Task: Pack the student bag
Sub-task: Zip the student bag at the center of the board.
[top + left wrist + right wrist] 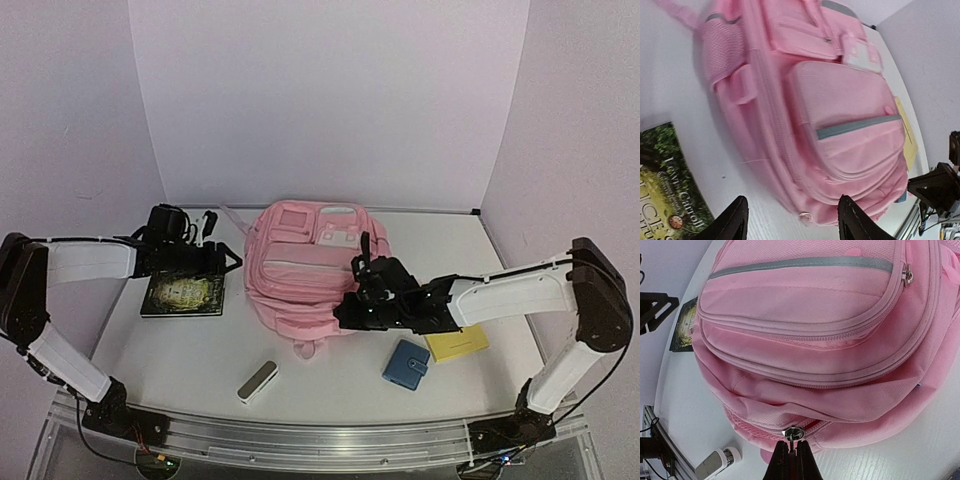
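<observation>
The student bag (300, 265) is a large pink backpack lying flat in the middle of the table, front pockets up. My right gripper (345, 312) is at its near edge, shut on the metal zip pull (793, 432) of the main zipper; in the right wrist view the gripper (794, 444) pinches the pull's tab, and a short stretch of zipper beside it gapes. My left gripper (228, 262) hovers beside the bag's left side. In the left wrist view it (792, 200) stands open and holds nothing, with the bag (840, 110) just beyond its fingertips.
A green book (183, 293) lies left of the bag under my left arm, also seen as the book (665, 190). A white and grey small device (257, 381), a blue wallet (406, 364) and a yellow notepad (457, 343) lie near the front. Black cables (172, 220) sit at the arms' bases at the front.
</observation>
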Robot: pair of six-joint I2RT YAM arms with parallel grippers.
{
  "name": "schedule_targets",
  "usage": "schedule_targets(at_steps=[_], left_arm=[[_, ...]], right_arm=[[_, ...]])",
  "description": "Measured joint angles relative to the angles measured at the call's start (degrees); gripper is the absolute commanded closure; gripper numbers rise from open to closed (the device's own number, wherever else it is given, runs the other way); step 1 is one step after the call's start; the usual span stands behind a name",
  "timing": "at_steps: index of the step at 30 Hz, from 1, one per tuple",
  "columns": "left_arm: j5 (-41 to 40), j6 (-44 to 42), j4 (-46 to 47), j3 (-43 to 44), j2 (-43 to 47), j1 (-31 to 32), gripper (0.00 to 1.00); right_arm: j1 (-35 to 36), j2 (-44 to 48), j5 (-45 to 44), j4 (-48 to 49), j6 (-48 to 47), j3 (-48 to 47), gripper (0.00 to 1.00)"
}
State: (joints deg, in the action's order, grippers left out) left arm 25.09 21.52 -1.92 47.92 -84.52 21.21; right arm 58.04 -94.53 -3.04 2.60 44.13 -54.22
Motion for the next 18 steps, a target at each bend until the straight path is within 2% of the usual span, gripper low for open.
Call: schedule_targets(at_steps=[5, 9, 14, 18], left_arm=[[0.25, -6.63, 0.08, 1.56, 6.07, 10.21, 0.34], [-0.20, -11.35, 1.32, 1.56, 7.86, 15.14, 0.34], [-1.91, -17.40, 1.63, 2.57, 5.99, 19.71, 0.33], [-3.80, -22.45, 0.94, 7.35, 1.57, 22.81, 0.32]], right_arm=[[0.00, 4.42, 1.04, -1.51, -2.03, -0.82, 1.00], [0.02, 8.04, 1.48, -1.89, -2.65, -1.54, 1.00], [0.13, 9.65, 1.95, -2.89, -2.76, -1.55, 1.00], [0.15, 9.65, 2.29, -3.65, -2.76, -1.55, 1.00]])
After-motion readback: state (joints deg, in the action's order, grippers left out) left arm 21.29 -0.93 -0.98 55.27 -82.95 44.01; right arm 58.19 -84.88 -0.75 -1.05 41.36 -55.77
